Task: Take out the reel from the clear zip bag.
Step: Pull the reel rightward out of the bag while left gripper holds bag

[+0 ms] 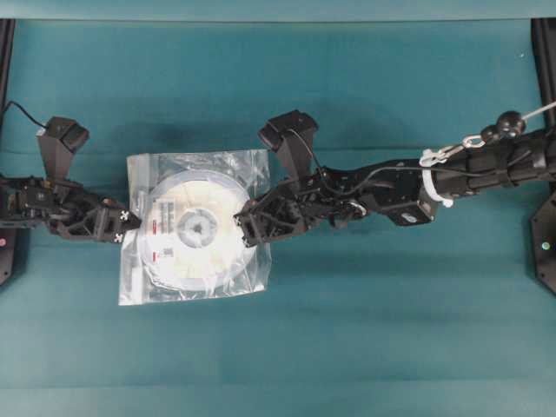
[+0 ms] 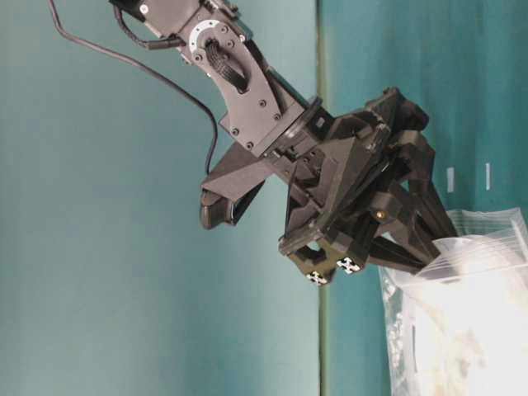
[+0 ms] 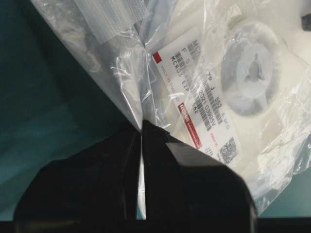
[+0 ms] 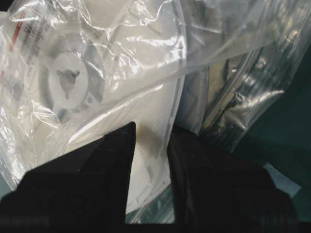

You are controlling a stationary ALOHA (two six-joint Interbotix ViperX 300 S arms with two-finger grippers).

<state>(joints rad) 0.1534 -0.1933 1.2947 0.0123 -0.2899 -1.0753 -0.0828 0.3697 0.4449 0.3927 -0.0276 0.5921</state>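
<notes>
Teal tabletop (image 1: 365,330) fills bkgd, black frame posts (image 1: 7,52) at both edges.

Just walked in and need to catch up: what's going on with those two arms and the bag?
The left gripper is shut on the left edge of the clear zip bag, pinning it. The right gripper reaches in from the right, its jaws around the rim of the reel. The reel lies inside the bag on the table, not yet out.
</notes>
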